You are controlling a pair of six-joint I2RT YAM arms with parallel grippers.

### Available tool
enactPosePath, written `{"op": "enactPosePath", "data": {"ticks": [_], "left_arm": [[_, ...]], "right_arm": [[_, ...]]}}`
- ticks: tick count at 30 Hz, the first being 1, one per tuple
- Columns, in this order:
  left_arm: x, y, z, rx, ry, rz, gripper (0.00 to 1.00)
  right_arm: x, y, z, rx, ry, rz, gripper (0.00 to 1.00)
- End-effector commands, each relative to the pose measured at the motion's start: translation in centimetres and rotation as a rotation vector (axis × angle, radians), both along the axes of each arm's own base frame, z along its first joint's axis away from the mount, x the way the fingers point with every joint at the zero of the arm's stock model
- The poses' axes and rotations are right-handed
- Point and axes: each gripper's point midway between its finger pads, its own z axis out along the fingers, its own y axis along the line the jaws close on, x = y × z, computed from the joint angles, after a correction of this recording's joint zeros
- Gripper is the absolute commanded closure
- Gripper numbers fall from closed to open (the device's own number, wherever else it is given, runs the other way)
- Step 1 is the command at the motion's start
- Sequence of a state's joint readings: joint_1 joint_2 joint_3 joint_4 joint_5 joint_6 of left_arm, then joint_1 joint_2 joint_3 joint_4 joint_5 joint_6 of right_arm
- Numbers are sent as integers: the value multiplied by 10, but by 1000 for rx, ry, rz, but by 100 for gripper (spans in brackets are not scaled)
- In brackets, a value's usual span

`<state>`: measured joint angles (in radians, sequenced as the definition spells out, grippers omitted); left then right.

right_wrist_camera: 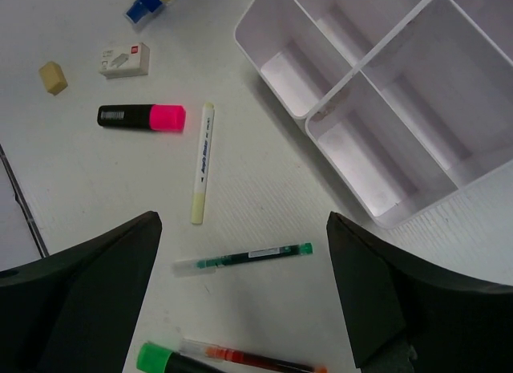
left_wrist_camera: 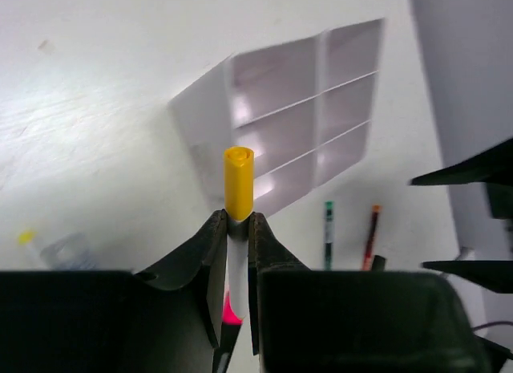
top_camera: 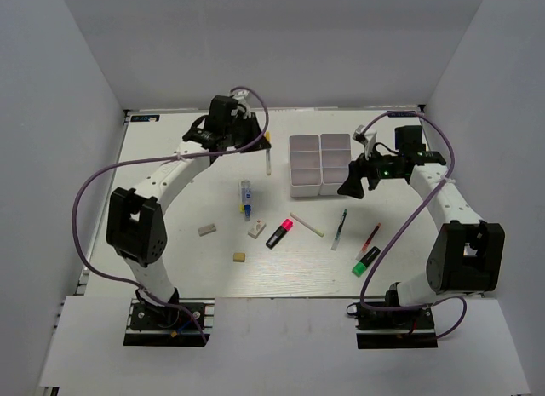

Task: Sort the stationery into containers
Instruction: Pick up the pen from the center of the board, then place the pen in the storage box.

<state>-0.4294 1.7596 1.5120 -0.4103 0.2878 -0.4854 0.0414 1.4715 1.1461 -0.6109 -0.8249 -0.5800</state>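
Left gripper (top_camera: 262, 140) is at the far side of the white table (top_camera: 196, 272), jaws pinched tight on a white pen with a yellow cap (left_wrist_camera: 238, 183). From overhead the pen sits just left of the white plastic six-compartment box (top_camera: 305, 190), outside its left wall and over no compartment. Can't tell how high it is above the table.

Right gripper (top_camera: 359, 185) is just off the box's right edge, jaws spread wide and holding nothing. In its wrist view the box's near corner (right_wrist_camera: 383, 216) is up and to the right.

Loose stationery, all in front of the box:
- blue-capped white marker (top_camera: 246, 198), nearest the box's left corner
- two white eraser blocks (top_camera: 207, 229) (top_camera: 255, 230), tan eraser block (top_camera: 240, 257)
- pink-and-black highlighter (top_camera: 278, 233), just beside a slim cream pen (top_camera: 306, 226), not touching
- green pen (top_camera: 341, 228), red pen (top_camera: 369, 239), green-and-black highlighter (top_camera: 366, 261), clustered under the right arm

Open table strip between the box's front wall and the pens. The left third of the table has only the left arm over it. Walls close in on three sides.
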Motion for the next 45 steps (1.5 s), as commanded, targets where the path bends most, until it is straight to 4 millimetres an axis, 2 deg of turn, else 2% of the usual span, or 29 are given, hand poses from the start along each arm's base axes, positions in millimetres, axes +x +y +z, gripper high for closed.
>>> {"op": "enactPosePath", "data": {"ticks": [1, 3, 5, 6, 7, 8, 9, 10, 12, 13, 17, 20, 21, 22, 23, 24, 25, 29, 33, 36, 37, 39, 40, 41, 43, 44, 45], "left_arm": [[23, -47, 58, -150, -200, -143, 100], [38, -59, 74, -177, -276, -146, 100], [45, -74, 89, -203, -340, -159, 100], [53, -74, 89, -201, -362, -136, 100], [62, -76, 99, -217, -427, -128, 100], [62, -81, 102, -223, -452, -119, 100], [64, -84, 104, -217, -488, -105, 100], [69, -83, 108, -221, -548, -97, 100], [67, -92, 111, -218, -610, -105, 100], [73, -91, 112, -199, -657, -100, 100], [76, -108, 94, -124, -733, -139, 100], [80, -119, 84, -70, -760, -158, 100], [82, -117, 81, -52, -760, -149, 100], [80, -123, 72, -39, -754, -165, 100], [83, -121, 74, -14, -769, -157, 99], [86, -120, 64, 10, -759, -155, 99], [86, -121, 64, 27, -768, -144, 98], [92, -122, 41, 106, -758, -114, 94], [97, -118, 38, 138, -759, -97, 94], [93, -122, 26, 159, -739, -119, 94], [92, -124, 26, 154, -739, -129, 88], [89, -122, 12, 173, -709, -139, 73], [83, -125, 12, 171, -707, -148, 57], [79, -122, 10, 172, -704, -149, 50], [76, -121, 16, 160, -718, -153, 38], [70, -124, 15, 164, -722, -166, 36], [68, -124, 24, 152, -735, -170, 34]], "right_arm": [[-8, 6, 11, 32, -23, 42, 10], [-10, 7, 9, 32, -29, 44, 13], [-11, 7, 10, 37, -37, 44, 32], [-14, 8, 6, 40, -24, 49, 44], [-16, 7, 6, 41, -29, 52, 66], [-17, 8, 6, 40, -33, 55, 77], [-19, 8, 4, 46, -29, 63, 87], [-21, 7, 2, 42, -22, 60, 91], [-24, 8, -1, 43, -18, 65, 91], [-26, 8, -3, 44, -15, 66, 88], [-27, 9, -3, 56, -12, 71, 76], [-27, 9, -3, 59, -10, 74, 71], [-27, 10, -3, 59, -8, 77, 71], [-27, 10, -3, 60, -8, 77, 70], [-27, 10, -4, 60, -9, 77, 70], [-27, 11, -4, 60, -9, 80, 67], [-28, 11, -4, 61, -8, 80, 66], [-30, 11, -6, 62, 3, 81, 64], [-30, 11, -4, 68, 0, 88, 61], [-30, 11, -6, 67, 4, 89, 59], [-29, 11, -5, 65, -4, 94, 53], [-28, 11, -5, 60, -10, 92, 45], [-28, 11, -4, 62, -12, 95, 37], [-28, 11, -4, 63, -10, 97, 34], [-30, 14, -3, 79, -3, 121, 29], [-31, 16, -2, 81, -5, 131, 26], [-32, 18, -3, 87, -1, 144, 26]]}}
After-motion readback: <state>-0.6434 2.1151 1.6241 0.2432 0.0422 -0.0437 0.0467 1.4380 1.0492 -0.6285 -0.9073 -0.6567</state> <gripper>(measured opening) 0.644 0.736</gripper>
